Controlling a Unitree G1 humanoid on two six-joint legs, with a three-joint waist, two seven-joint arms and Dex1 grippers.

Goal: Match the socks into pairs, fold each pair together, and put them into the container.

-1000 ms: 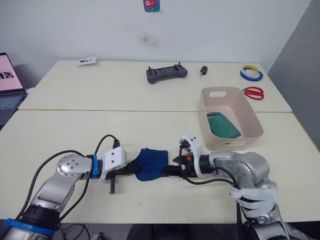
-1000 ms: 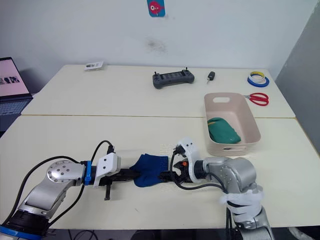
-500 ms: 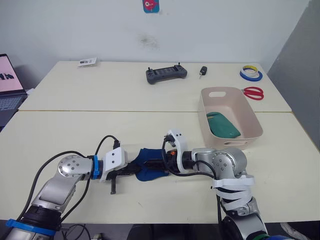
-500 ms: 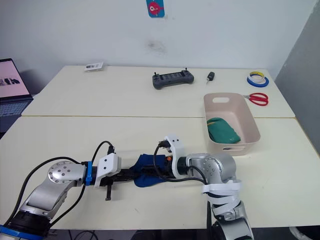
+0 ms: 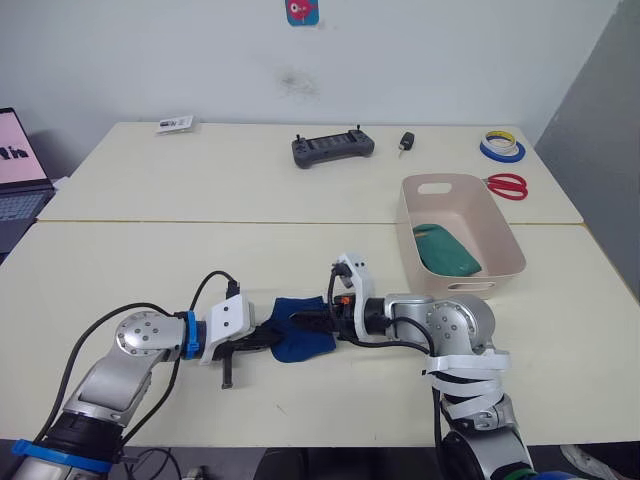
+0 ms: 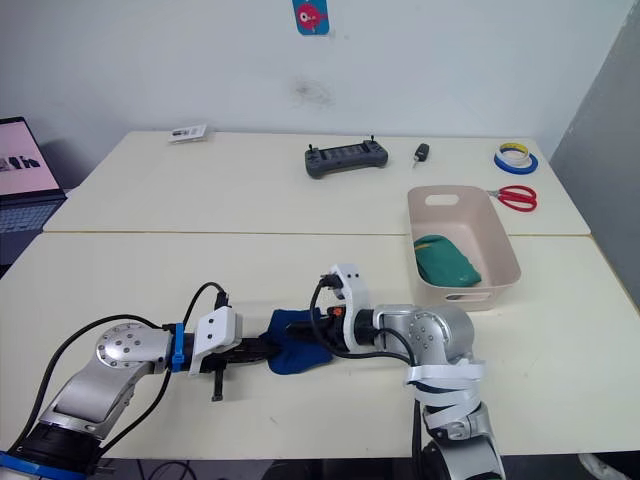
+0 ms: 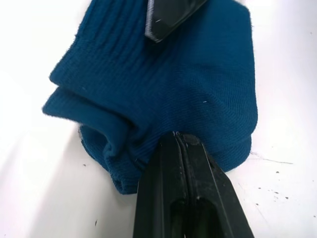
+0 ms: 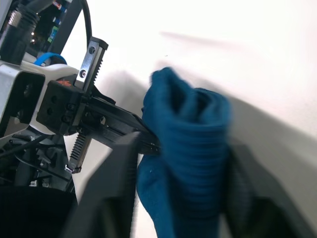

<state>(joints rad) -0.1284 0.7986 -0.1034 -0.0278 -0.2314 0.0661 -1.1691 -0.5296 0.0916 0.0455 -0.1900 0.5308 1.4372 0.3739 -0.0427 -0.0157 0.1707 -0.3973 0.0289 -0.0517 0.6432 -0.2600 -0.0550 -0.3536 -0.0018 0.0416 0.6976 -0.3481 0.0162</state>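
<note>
While both arms reached toward each other over the near table (image 5: pixel 120 270), the blue socks (image 5: pixel 298 327) lay bunched between them, close to the front edge. The left gripper (image 5: pixel 268 338) had its two black fingers pressed together on one end of the bundle; from the wrist view they looked fully closed, pinching a fold of the knit. The right gripper (image 6: pixel 308 330) came in from the opposite side with its fingers spread to either side of the doubled-over cloth, straddling it; the fingers were blurred at the edges of its wrist view, so I couldn't tell whether they were pressing the fabric yet.

To my eye the fold was mid-way: the pair was rolled over on itself but loose. It would go best if the left kept its end pinned while the right carried the free end across, both layers caught together, so one sock did not slip out. Soft knit like that tends to spring open once released.

Further back and to the right, the tub (image 5: pixel 505 238) held a green bundle (image 5: pixel 447 251) and sat well apart from the blue pair. Beyond it, on the far table (image 5: pixel 250 180), lay a controller (image 5: pixel 333 147), scissors (image 5: pixel 508 185) and tape rolls (image 5: pixel 502 146).
</note>
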